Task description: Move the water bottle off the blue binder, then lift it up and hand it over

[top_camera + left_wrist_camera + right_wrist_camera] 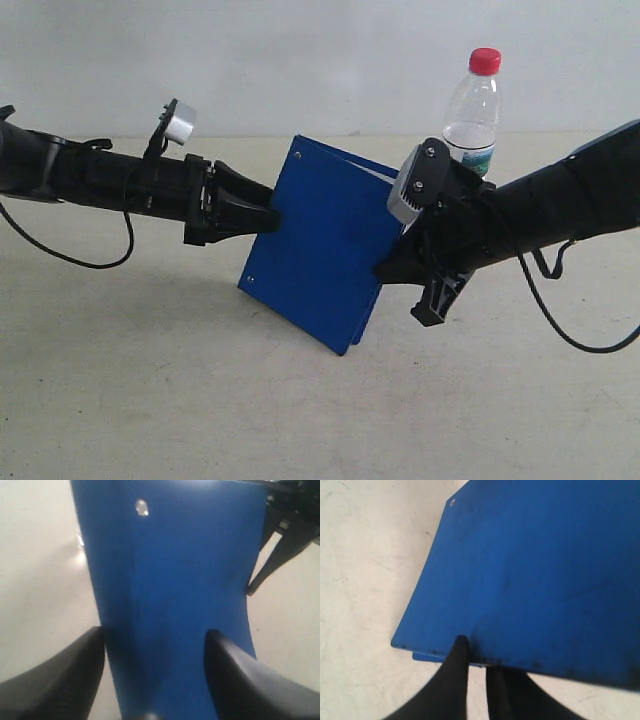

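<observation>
Binder: the flat, square, bright blue ring binder (pixel 320 250) hangs at the centre of the exterior frame. It is tilted with one corner pointing down and seems clear of the pale tabletop (pixel 150 400).
Bottle: the clear plastic water bottle (pixel 473 110) with a red cap stands upright in the upper right of the exterior frame, behind the right arm. It is off the binder, and the arm hides its base.
Right gripper: the right gripper (pixel 385 268) has its jaws together, pinched on the binder's right-hand edge. It appears to carry the binder's weight alone.
Left gripper: the left gripper (pixel 268 218) has its jaws wide apart at the binder's left-hand edge, and the cover runs into the gap. Whether either pad touches the cover cannot be told.
Why so held: probably a handover, one side gripped and the other offered between waiting jaws.
Edges: the top and bottom edges and the low corner are free. A silver rivet (pixel 142 507) sits near the far corner in the left wrist view.
Open room: there is bare table across the lower half of the frame.
Risk: the bottle is close behind the right arm, so a backward swing could topple it.
</observation>
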